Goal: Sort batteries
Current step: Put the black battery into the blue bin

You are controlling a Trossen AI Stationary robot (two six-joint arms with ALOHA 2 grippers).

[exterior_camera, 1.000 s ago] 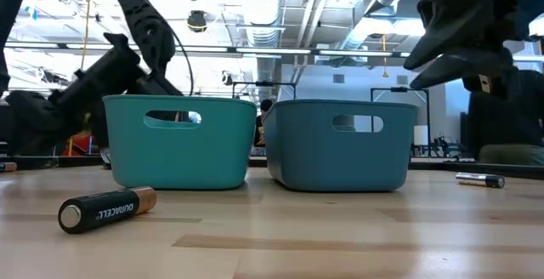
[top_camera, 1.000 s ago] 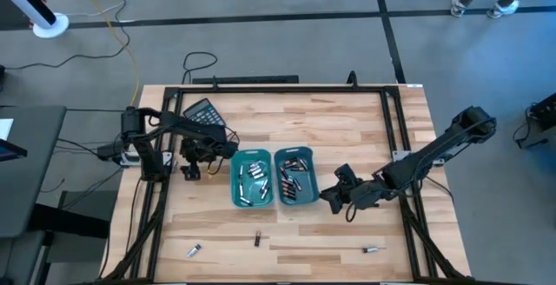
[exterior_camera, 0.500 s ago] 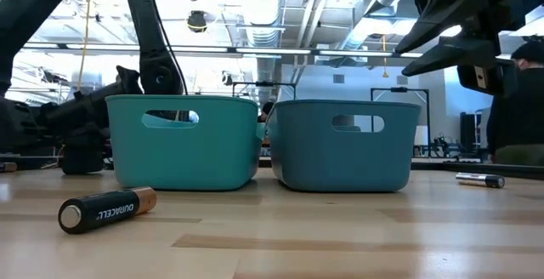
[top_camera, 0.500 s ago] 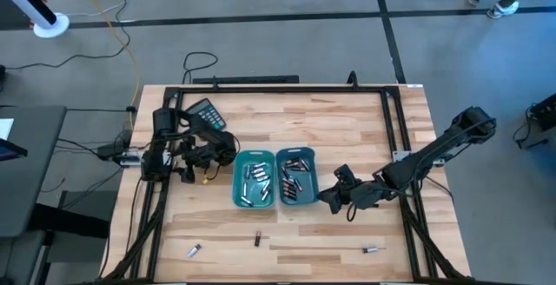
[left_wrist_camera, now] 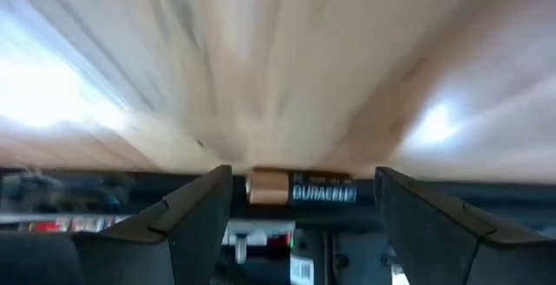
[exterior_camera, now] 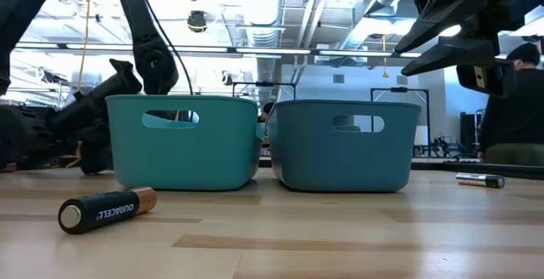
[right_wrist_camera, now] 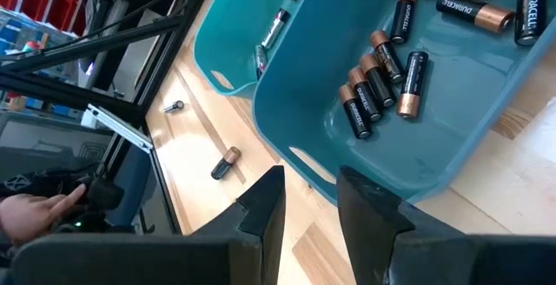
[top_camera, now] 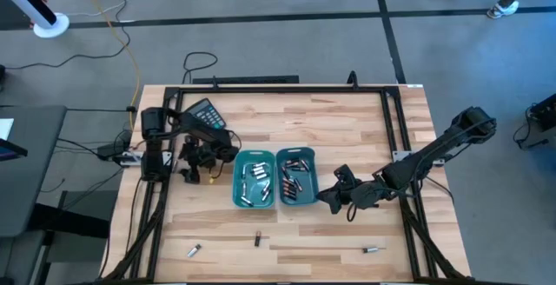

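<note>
Copper-tipped battery (left_wrist_camera: 301, 188) sits btwn my open left gripper (left_wrist_camera: 300, 220) fingers, on the table. Right gripper (right_wrist_camera: 310, 200) empty, part open, beside teal bin (right_wrist_camera: 417, 137).

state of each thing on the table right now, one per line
left bin: upright, holds silvery cells
right bin: upright, holds copper-ended cells
Duracell battery: lying loose on its side
left pincer: open, a battery between its fingers
right pincer: empty, beside right bin
calculator: lying flat

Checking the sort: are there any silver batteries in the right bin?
No: in the right wrist view the right bin holds only dark copper-ended batteries.
</note>
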